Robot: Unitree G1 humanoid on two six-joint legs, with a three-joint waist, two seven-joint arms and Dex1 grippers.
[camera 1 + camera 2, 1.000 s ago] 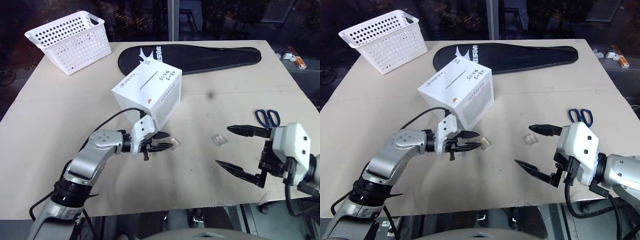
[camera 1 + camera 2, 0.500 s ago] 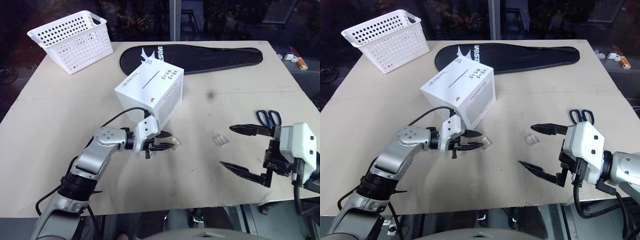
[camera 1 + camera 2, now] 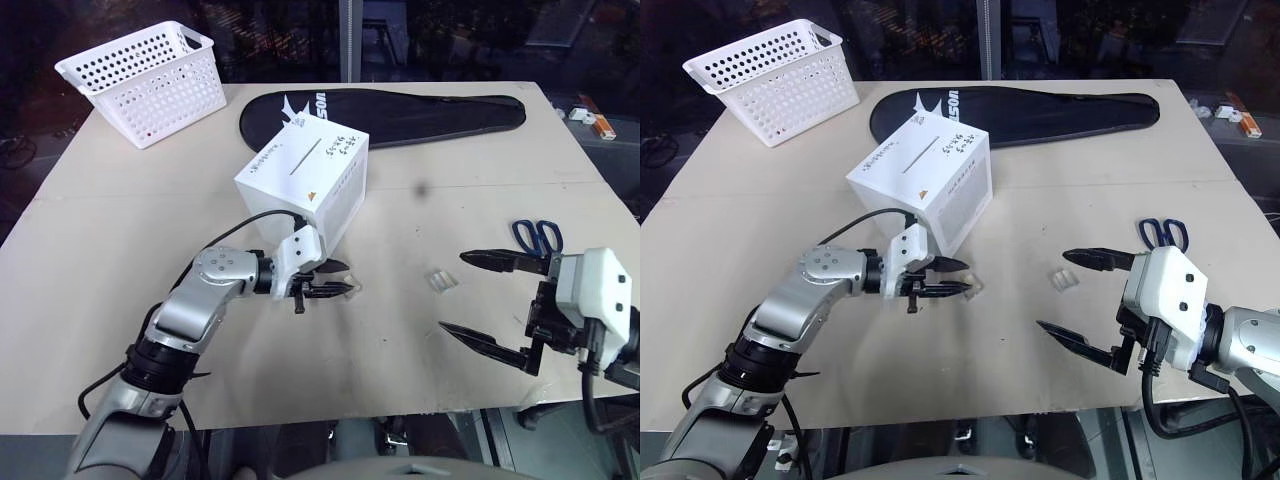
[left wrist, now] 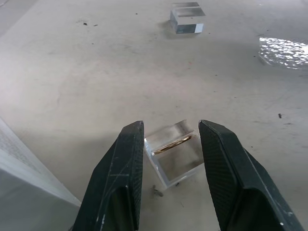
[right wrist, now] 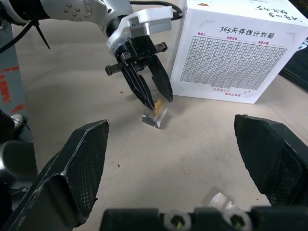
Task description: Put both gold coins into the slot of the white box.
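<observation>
While the right arm keeps its pose from 1 second ago, the left arm has crept slightly forward, and the second small clear square plastic case (image 3: 438, 280) stays where it lay on the beige table (image 3: 120, 230).

Nearest the robot, the right gripper (image 3: 486, 301) hovers over the table's front edge with its 2 black fingers spread wide apart and nothing between them; the loose clear case lies on the table just beyond and to the left of its fingertips, not touching them.

To the left, the left gripper (image 3: 340, 281) has its 2 black fingers partly closed, on either side of, but not gripping, the other clear square case holding a thin gold coin (image 4: 174, 144); the case sits at an angle on the table.

Just behind that gripper stands the white cardboard box (image 3: 300, 190) with black handwriting, its thin dark slot (image 3: 300, 166) running diagonally across the top face, above and behind the coin.
</observation>
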